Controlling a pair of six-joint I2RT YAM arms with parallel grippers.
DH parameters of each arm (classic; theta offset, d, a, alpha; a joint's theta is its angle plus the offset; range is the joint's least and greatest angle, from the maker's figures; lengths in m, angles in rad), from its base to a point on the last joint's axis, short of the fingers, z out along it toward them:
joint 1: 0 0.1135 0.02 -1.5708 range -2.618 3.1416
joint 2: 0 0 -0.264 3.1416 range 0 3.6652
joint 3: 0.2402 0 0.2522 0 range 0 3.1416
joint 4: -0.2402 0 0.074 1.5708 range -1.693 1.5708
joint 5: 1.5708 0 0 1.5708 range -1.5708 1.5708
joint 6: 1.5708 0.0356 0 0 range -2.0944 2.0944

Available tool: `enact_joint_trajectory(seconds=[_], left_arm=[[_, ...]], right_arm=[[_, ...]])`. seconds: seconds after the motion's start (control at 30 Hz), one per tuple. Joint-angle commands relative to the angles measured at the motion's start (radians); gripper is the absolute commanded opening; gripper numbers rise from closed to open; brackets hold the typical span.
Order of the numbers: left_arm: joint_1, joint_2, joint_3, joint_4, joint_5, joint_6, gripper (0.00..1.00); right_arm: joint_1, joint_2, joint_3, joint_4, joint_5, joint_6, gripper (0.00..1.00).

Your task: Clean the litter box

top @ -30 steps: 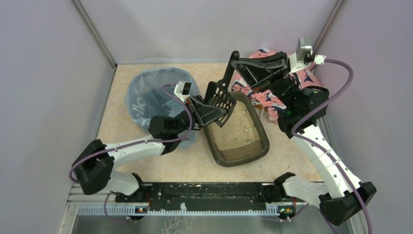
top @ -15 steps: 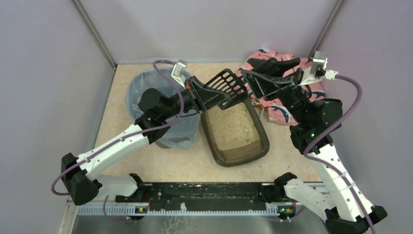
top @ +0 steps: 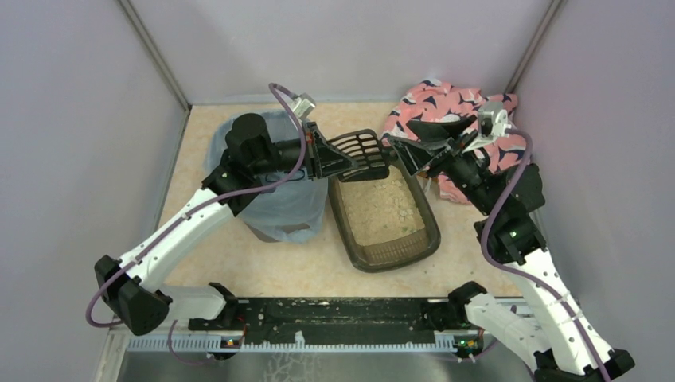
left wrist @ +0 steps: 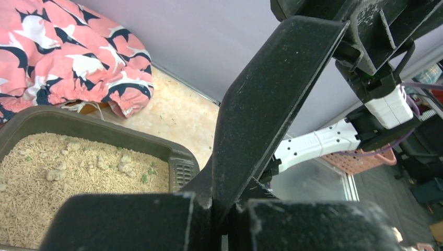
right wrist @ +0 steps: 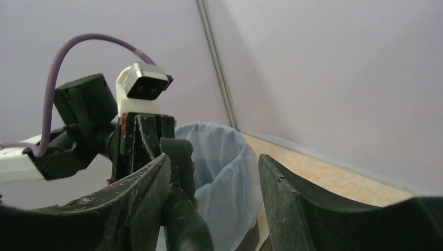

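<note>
The litter box [top: 343, 224], a dark brown tray of beige litter, lies mid-table; its rim [left wrist: 104, 132] also shows in the left wrist view. My left gripper [top: 322, 157] [left wrist: 230, 205] is shut on the head of the black slotted scoop [top: 360, 148] [left wrist: 269, 104]. It holds the scoop roughly level above the box's far end. My right gripper [top: 396, 151] [right wrist: 214, 163] stands open at the scoop's right end. That end of the scoop [right wrist: 180, 157] sits just inside its left finger, and the other finger is well clear of it.
A round bin lined with a blue bag [top: 271, 191] [right wrist: 230, 172] stands left of the box, under my left arm. A pink patterned cloth [top: 454, 107] [left wrist: 68, 57] lies at the back right. Grey walls close in the table on three sides.
My right gripper has opened and let go of the scoop. My left gripper has closed on the scoop's head and swung the scoop up from tilted to roughly level.
</note>
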Motion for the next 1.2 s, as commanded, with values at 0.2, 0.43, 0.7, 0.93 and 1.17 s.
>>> enact_joint_trajectory(seconds=[0.2, 0.43, 0.7, 0.93, 1.17], left_arm=[[0.109, 0.062, -0.012, 0.194, 0.334, -0.229, 0.0], [0.112, 0.084, -0.016, 0.247, 0.372, -0.263, 0.0], [0.11, 0.051, -0.074, 0.273, 0.37, -0.284, 0.0], [0.111, 0.036, -0.105, 0.294, 0.364, -0.296, 0.0], [0.11, 0.036, -0.102, 0.297, 0.371, -0.298, 0.0]], right_arm=[[-0.002, -0.115, 0.034, -0.132, -0.136, -0.095, 0.66], [-0.002, -0.14, 0.044, -0.183, -0.156, -0.133, 0.65], [-0.002, -0.108, 0.03, -0.128, -0.17, -0.131, 0.65], [-0.002, -0.07, 0.032, -0.067, -0.184, -0.11, 0.6], [-0.002, -0.071, 0.028, -0.068, -0.19, -0.109, 0.22]])
